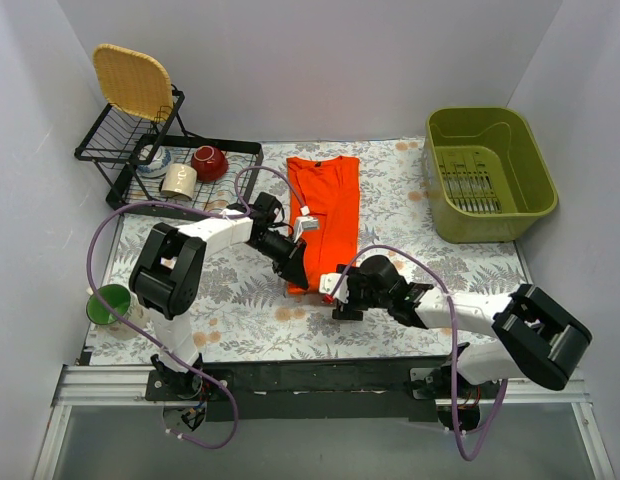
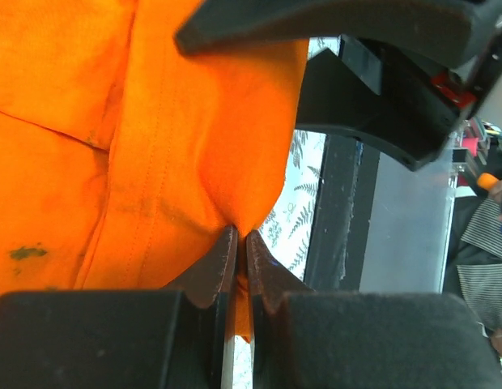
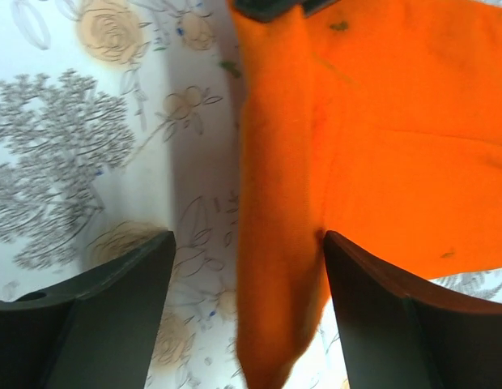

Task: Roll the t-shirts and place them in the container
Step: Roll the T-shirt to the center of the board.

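The orange-red t-shirt (image 1: 326,205) lies folded into a long strip on the flowered cloth, collar at the far end. My left gripper (image 1: 298,276) is shut on the shirt's near left corner; in the left wrist view (image 2: 240,239) the cloth (image 2: 113,146) is pinched between the two tips. My right gripper (image 1: 330,292) is open at the near end of the strip. In the right wrist view the shirt's hem edge (image 3: 283,267) hangs between the spread fingers (image 3: 125,279), and the right finger touches the cloth.
A black dish rack (image 1: 180,170) with a cup, a red-brown bowl (image 1: 209,161) and a woven plate stands back left. A green basin (image 1: 487,172) sits back right. A green cup (image 1: 112,303) stands at the left edge.
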`<action>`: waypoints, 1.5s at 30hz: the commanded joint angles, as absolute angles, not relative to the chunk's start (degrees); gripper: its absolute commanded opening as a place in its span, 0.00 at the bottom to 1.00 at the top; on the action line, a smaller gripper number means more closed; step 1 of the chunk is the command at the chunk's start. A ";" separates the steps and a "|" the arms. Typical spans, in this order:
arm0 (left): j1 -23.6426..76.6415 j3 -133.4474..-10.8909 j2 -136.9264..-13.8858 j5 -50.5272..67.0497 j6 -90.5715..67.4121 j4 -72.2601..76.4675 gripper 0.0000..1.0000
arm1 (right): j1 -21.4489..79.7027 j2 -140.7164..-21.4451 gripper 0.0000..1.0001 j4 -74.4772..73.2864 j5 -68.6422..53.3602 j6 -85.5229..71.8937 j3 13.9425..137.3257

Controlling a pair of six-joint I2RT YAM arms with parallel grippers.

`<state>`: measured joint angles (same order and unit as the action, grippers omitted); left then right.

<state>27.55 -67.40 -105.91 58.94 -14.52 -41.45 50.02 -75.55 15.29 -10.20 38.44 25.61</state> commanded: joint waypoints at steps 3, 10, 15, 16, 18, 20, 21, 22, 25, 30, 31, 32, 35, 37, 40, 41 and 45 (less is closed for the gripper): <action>27.16 -66.89 -105.47 61.53 -12.83 -43.33 0.00 | 50.27 -79.27 0.74 26.02 -8.52 41.57 27.51; 27.16 -67.68 -106.35 60.74 -13.71 -42.36 0.00 | 50.80 -78.31 0.67 23.03 -10.90 42.45 28.74; 27.16 -68.20 -106.96 60.73 -13.89 -42.54 0.00 | 51.15 -77.17 0.58 21.36 -12.30 43.59 28.30; 27.07 -68.20 -106.88 60.56 -14.06 -42.37 0.00 | 51.15 -77.43 0.56 21.18 -12.65 43.51 28.21; 27.07 -68.03 -106.44 60.12 -14.24 -42.28 0.01 | 51.15 -77.61 0.51 21.44 -12.57 43.33 27.69; 27.07 -67.68 -105.91 59.51 -14.24 -42.19 0.02 | 51.15 -77.87 0.49 21.97 -11.78 43.33 27.51; 27.07 -67.50 -105.30 59.33 -14.33 -42.10 0.02 | 51.24 -77.87 0.49 22.15 -11.60 43.33 27.25; 26.98 -66.72 -104.77 59.15 -15.11 -41.23 0.02 | 51.15 -77.96 0.49 22.58 -11.25 43.68 27.16; 26.98 -66.18 -104.15 58.98 -15.82 -40.87 0.02 | 51.07 -78.92 0.50 24.08 -10.29 44.29 26.46; 26.98 -65.74 -103.71 58.89 -17.49 -39.73 0.02 | 51.15 -80.07 0.55 27.07 -9.23 45.44 25.66; 26.98 -65.66 -103.54 58.80 -17.58 -39.55 0.02 | 51.15 -80.50 0.55 27.51 -9.14 45.79 25.66; 26.98 -65.57 -103.54 58.71 -17.67 -39.72 0.02 | 51.15 -80.68 0.55 27.77 -9.14 45.88 25.66; 26.98 -65.39 -102.92 58.27 -17.58 -40.16 0.02 | 51.15 -81.56 0.54 28.47 -8.53 45.97 26.01; 26.98 -65.22 -102.57 58.18 -16.70 -41.12 0.04 | 51.06 -82.00 0.43 27.69 -9.05 46.05 26.45; 26.81 -64.43 -100.99 56.69 -15.47 -41.40 0.14 | 50.19 -82.44 0.07 24.80 -10.54 45.27 28.30; 26.81 -63.81 -98.72 54.86 -15.29 -40.79 0.29 | 49.84 -82.44 0.01 23.83 -10.89 44.83 28.82; 26.81 -54.80 -87.66 46.16 -17.21 -27.14 0.62 | 47.03 -81.74 0.01 18.47 -13.44 42.90 32.07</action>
